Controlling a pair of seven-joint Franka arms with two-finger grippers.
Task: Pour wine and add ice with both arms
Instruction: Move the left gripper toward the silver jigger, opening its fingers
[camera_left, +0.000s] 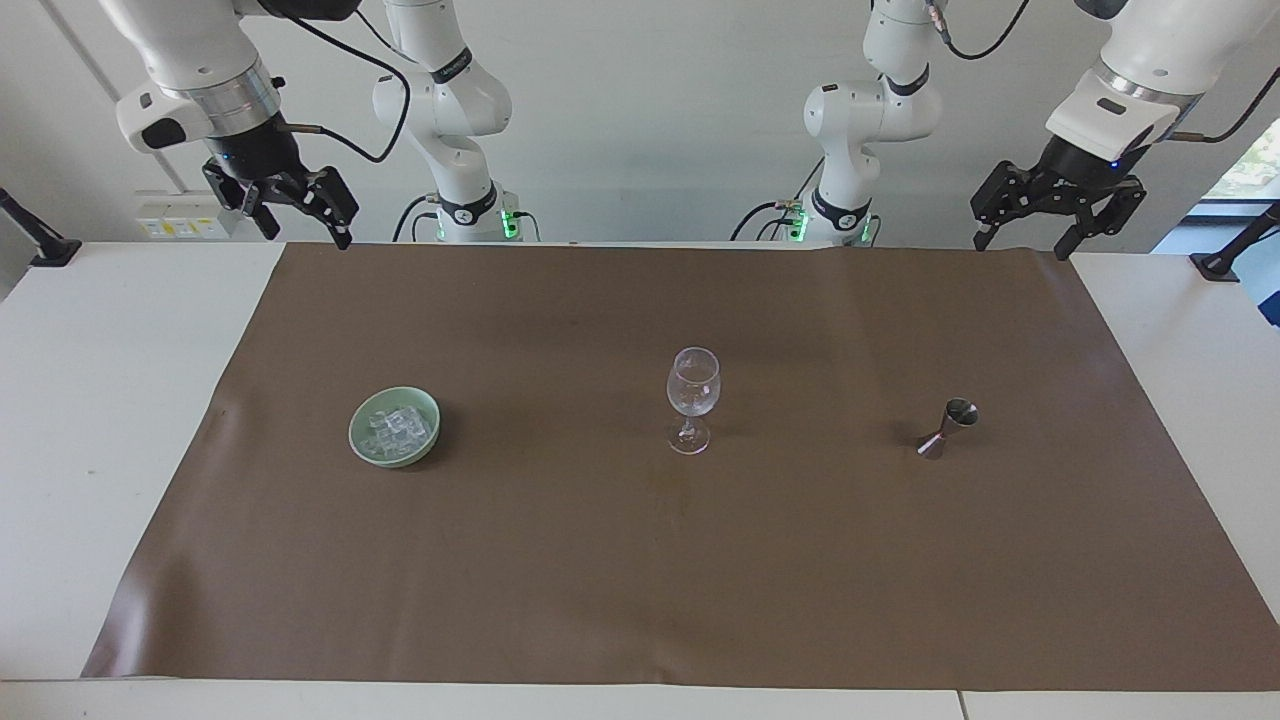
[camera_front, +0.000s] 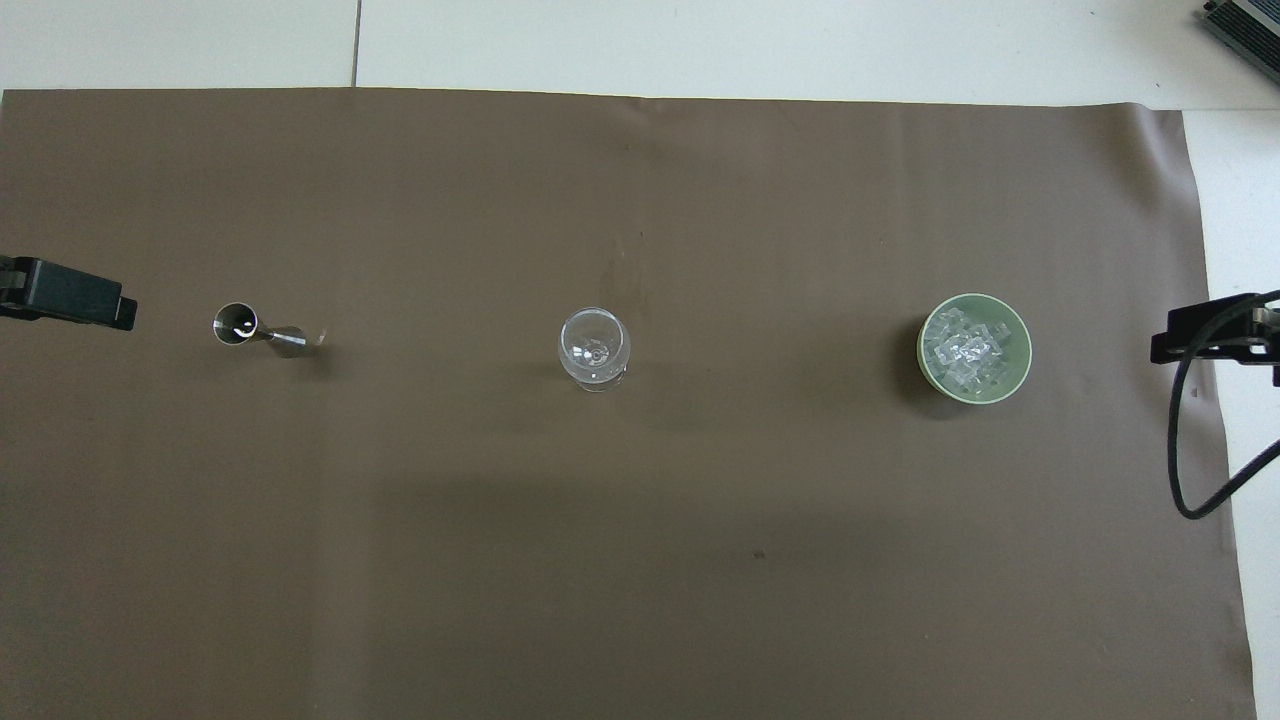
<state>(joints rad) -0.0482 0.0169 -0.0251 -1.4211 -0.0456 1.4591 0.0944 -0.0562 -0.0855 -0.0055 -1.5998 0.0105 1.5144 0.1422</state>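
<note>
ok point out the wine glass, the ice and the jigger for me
wine glass (camera_left: 693, 382), facing view, on the clear bowl
ice (camera_front: 966, 347), overhead view, on the heap of cubes inside the green dish
jigger (camera_left: 961, 412), facing view, on its upper cup

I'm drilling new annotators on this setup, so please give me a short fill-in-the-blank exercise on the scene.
1. The ice lies in a pale green ____.
2. The wine glass stands between the bowl and the metal ____.
3. Both the left gripper and the right gripper hold ____.

Missing words: bowl; jigger; nothing
</note>
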